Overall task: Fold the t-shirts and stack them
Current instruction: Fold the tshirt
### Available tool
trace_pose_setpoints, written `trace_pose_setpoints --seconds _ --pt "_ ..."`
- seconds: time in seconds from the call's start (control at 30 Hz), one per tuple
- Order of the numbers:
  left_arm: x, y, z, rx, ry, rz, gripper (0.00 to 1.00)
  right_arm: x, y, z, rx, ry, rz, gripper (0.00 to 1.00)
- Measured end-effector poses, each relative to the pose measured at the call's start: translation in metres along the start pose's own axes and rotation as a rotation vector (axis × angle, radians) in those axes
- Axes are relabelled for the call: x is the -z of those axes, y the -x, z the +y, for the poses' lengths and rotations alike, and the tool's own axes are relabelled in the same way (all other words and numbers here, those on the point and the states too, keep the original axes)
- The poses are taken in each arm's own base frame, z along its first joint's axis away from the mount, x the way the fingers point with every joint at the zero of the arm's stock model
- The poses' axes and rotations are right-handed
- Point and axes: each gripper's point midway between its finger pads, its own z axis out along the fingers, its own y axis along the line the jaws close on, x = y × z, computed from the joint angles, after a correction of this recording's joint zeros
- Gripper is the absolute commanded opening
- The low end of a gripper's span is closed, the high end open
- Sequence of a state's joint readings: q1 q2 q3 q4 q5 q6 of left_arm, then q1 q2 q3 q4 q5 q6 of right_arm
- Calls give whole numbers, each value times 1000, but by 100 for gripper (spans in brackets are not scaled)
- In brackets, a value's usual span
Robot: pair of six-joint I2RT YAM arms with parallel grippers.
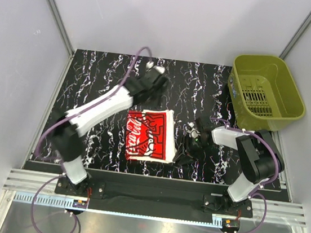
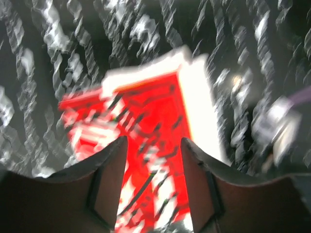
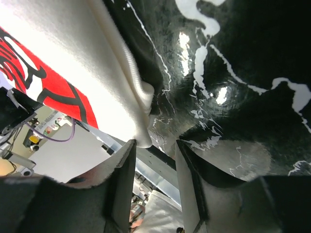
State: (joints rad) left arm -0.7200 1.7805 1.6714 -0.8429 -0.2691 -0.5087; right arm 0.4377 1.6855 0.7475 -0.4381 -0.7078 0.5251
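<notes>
Nearest me, the right gripper (image 3: 154, 145) sits just right of the t-shirt (image 1: 150, 134), fingers a little apart, the white hem at their tips but not pinched. The t-shirt lies folded in a neat red-and-white block mid-table (image 1: 104, 70). Beyond its far edge the left gripper (image 2: 153, 145) hangs above it, fingers spread, holding nothing. Far right of the t-shirt stands a green basket (image 1: 294, 99). Folding looks about finished; next probably comes squaring the edges or fetching another.
</notes>
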Motion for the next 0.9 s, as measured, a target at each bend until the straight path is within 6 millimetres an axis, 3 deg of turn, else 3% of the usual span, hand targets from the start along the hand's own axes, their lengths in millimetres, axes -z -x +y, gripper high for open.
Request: trace_pose_setpoints --seconds 0.03,0.1,0.33,0.5,0.7,0.9 --pt "13 -17 12 -11 -9 12 52 0 0 0 -3 0 0 45" --pt "20 -48 29 -31 -15 52 50 -1 1 0 -17 0 2 43" --pt "-36 -156 57 -101 38 314 32 -6 16 5 -61 -15 13 36" --pt "-44 -192 62 -50 36 357 28 -7 50 16 -35 -53 -3 35" --pt "-30 -212 41 -3 -11 337 30 -4 117 36 57 -110 -95 37" --pt "-13 -233 -25 -7 -179 362 40 -2 194 68 152 -125 -193 45"
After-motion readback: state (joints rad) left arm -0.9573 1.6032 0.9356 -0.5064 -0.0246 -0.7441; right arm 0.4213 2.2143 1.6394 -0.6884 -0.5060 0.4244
